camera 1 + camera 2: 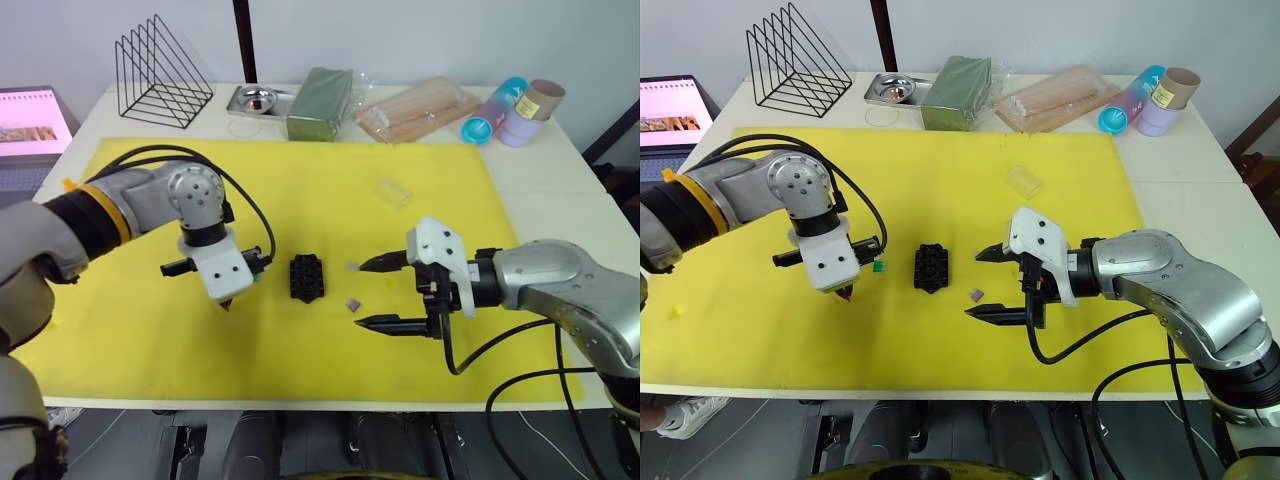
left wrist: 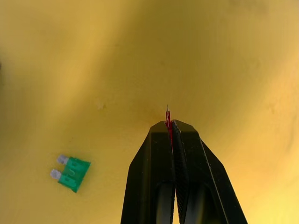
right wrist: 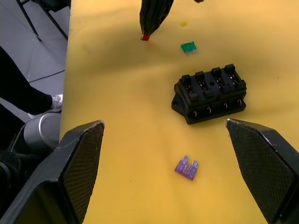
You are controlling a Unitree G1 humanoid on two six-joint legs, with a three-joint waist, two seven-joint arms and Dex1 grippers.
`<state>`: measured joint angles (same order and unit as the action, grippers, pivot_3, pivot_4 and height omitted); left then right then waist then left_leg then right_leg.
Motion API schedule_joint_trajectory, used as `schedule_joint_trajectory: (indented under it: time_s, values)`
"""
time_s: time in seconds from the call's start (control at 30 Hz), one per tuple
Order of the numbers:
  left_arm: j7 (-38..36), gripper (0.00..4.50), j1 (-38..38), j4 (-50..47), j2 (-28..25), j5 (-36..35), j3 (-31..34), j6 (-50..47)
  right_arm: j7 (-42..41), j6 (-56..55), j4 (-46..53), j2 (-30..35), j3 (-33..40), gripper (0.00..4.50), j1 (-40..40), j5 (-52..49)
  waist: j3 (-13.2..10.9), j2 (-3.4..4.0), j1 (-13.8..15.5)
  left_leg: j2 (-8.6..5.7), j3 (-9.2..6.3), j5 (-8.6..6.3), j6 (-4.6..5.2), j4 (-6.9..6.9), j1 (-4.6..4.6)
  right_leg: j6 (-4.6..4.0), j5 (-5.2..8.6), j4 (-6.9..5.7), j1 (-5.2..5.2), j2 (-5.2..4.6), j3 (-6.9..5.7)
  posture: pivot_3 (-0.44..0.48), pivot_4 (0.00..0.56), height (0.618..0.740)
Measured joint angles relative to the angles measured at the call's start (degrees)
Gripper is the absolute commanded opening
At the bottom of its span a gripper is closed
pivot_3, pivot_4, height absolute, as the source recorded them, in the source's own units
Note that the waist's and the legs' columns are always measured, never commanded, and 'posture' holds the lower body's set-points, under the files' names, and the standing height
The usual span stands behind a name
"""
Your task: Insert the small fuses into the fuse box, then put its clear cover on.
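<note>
Two robot arms reach over a yellow mat on a white table. Between them sits the small black rectangular plastic fuse box, slots facing up, its long axis running away from the robot.

The left end effector is pinched shut on the tiny red blade fuse, held edge-on, its tip poking past the fingertips and pointing down at the mat, near the fuse box on its left. A tiny green blade fuse lies flat on the mat nearby, metal prongs towards the box.

The right end effector hovers wide open and empty on the box's right. One small greyish-purple blade fuse lies between its fingers, prongs pointing towards the box; a pale greyish one lies just beyond.

The small clear rectangular plastic cover rests further back on the mat, well apart.

Judging from this, the fuse-inserting step is in hand, with no fuse visibly seated. Next the red fuse must travel over a slot, blades lined up, then press straight down
</note>
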<state>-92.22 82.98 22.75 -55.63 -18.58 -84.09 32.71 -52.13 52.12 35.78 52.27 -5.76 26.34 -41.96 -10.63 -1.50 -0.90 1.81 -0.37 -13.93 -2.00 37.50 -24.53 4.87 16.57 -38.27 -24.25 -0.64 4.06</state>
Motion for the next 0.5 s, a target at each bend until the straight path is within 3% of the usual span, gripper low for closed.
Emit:
schedule_joint_trajectory:
  time_s: [0.1, 0.2, 0.5]
  values:
    - [0.00, 0.04, -0.04, -0.02, 0.54, 0.26, 0.23, 0.11, 0.14, 0.02, 0.00, -0.01, 0.00, 4.50, 0.00, 0.00, 0.00, 0.00, 0.01, 0.00, -0.01, 0.00, 0.00, 0.04, 0.00, 0.00, 0.00, -0.04, 0.00, 0.00, 0.00, 0.000, 0.150, 0.740]
    - [0.00, 0.68, -0.20, -0.42, 0.72, 0.33, 0.95, 0.21, 0.17, 0.02, 0.00, -0.01, 0.00, 4.50, 0.00, 0.01, 0.00, 0.00, -0.01, 0.00, -0.01, 0.00, 0.00, 0.07, 0.00, 0.00, 0.00, -0.06, 0.01, 0.00, 0.00, 0.000, 0.150, 0.740]
    - [-0.01, 3.90, -1.90, -3.97, -0.66, -1.70, 5.70, -1.53, 0.10, 0.01, 0.00, -0.01, -0.03, 4.50, 0.03, 0.05, 0.00, 0.00, -0.03, 0.01, -0.02, -0.04, 0.07, 0.39, -0.01, 0.01, 0.00, -0.36, 0.01, 0.01, 0.00, 0.000, 0.150, 0.740]
